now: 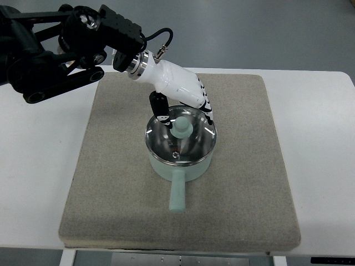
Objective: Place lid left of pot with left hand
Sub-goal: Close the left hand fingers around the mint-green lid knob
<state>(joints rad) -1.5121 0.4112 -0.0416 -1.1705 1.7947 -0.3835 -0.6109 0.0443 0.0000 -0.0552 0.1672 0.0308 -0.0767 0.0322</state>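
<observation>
Reaching in from the upper left corner of the picture, the black left arm (pixel 61 50) ends in a white left robot hand (pixel 180 111) that sits over the far rim of the pot (pixel 180 160). Its dark thumb (pixel 159 105) hangs just left of the lid's knob (pixel 183 126), and the white fingers (pixel 206 105) are spread well to the knob's right, by the lid's right rim, so the left robot hand brackets the knob; whether it actually presses on the knob or only stands open around it cannot be told from this steep view. The glass lid (pixel 180 138), with its shiny metal rim and mint green knob, lies flat on top of the pot, covering it. The pot is pale mint green, and its straight handle (pixel 177 197) points toward the near edge of the picture. It stands about in the middle of a grey felt mat (pixel 111 183), which lies on a white tabletop (pixel 33 166). The mat's surface to the left of the pot is bare felt.
</observation>
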